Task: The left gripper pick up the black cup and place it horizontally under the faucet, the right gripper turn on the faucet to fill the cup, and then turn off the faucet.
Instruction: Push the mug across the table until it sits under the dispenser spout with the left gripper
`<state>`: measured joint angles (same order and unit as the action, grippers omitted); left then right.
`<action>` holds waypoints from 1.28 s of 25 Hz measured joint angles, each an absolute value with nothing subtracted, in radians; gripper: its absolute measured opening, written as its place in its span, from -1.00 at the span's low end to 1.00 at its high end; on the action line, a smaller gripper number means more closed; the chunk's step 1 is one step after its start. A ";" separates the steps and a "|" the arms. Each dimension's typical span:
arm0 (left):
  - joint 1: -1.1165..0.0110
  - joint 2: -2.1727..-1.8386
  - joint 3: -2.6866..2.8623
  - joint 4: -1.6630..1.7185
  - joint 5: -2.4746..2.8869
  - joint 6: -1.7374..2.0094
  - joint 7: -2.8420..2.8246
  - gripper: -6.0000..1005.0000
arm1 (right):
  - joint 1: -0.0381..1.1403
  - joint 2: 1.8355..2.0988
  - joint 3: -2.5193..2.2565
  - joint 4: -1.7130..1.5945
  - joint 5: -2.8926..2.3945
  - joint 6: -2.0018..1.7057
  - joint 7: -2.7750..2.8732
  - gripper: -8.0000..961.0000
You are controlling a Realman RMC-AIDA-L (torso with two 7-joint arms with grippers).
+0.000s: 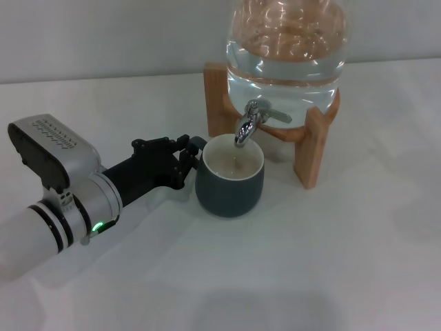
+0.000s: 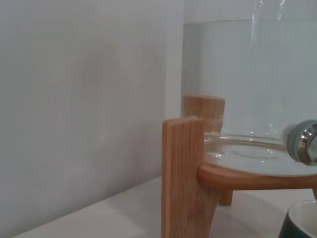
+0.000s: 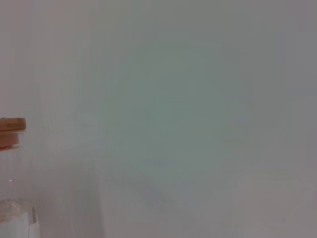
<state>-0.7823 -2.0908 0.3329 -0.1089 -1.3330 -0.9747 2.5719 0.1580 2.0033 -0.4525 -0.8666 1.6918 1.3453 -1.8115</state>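
One dark grey-green cup [image 1: 229, 181] stands on the one white table [image 1: 331, 262]. There is one clear glass water jar [image 1: 286, 48], carried by one wooden stand [image 1: 311, 141], and one chrome faucet [image 1: 253, 121] sticks out of it. One robot arm shows in the head view, ending in one left gripper [image 1: 185, 160]. One cork lid [image 3: 11, 133] shows in the right wrist view.

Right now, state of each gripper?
Left gripper: shut on the dark grey-green mug's handle, under the chrome faucet.
Right gripper: not in view.
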 joint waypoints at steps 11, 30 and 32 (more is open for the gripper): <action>-0.785 -2.093 0.333 -0.109 -1.331 -0.937 2.569 -0.67 | 0.160 2.003 -0.453 -0.866 1.692 1.345 -1.812 0.75; -0.785 -2.094 0.327 -0.109 -1.335 -0.909 2.572 -0.68 | 0.160 2.003 -0.453 -0.865 1.692 1.345 -1.813 0.75; -0.785 -2.094 0.327 -0.109 -1.335 -0.909 2.573 -0.61 | 0.160 2.003 -0.453 -0.865 1.692 1.345 -1.813 0.75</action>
